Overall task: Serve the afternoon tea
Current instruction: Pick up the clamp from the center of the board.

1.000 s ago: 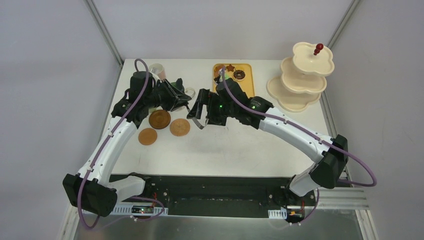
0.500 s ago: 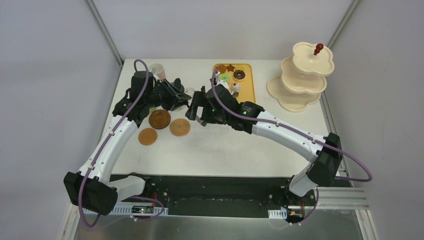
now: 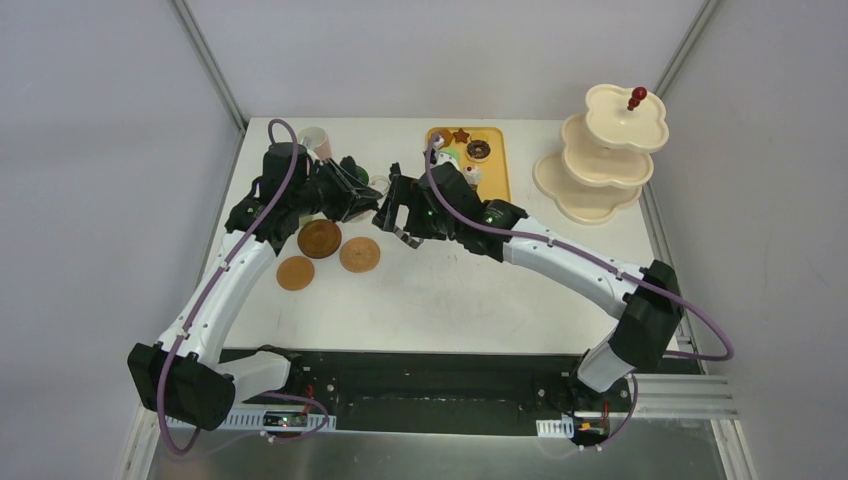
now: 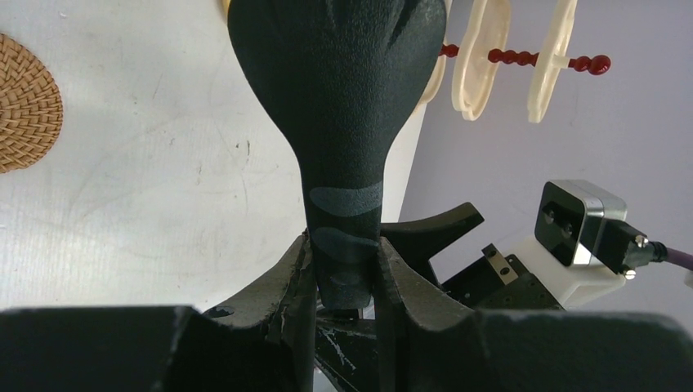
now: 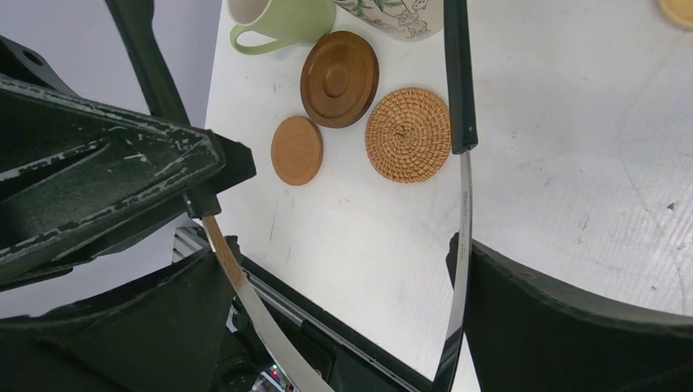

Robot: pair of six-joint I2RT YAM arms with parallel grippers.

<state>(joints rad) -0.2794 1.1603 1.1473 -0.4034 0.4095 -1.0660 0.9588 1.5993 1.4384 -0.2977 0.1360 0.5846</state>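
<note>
My left gripper (image 3: 368, 198) (image 4: 343, 278) is shut on one black spoon tip (image 4: 343, 106) of the black tongs (image 3: 408, 236). My right gripper (image 3: 397, 212) (image 5: 335, 269) is open, with the tongs' two metal arms (image 5: 460, 188) between its fingers. Three coasters lie below the grippers: dark wood (image 3: 319, 238) (image 5: 339, 79), woven (image 3: 360, 254) (image 5: 408, 135), light wood (image 3: 295, 272) (image 5: 296, 149). A pink mug (image 3: 318, 140) stands at the back left. A green mug (image 5: 274, 18) and a patterned mug (image 5: 392, 16) show in the right wrist view. The cream stand (image 3: 600, 150) with its red knob (image 3: 636, 97) stands at the back right.
A yellow tray (image 3: 497, 180) at the back middle holds small toy pastries (image 3: 478, 149). The stand also shows sideways in the left wrist view (image 4: 482, 57). The woven coaster shows at that view's left edge (image 4: 24, 102). The table's near edge meets a black rail (image 3: 420, 365).
My right gripper has moved slightly back, closer to my left gripper, uncovering the tray's pastries. My left gripper has barely moved.
</note>
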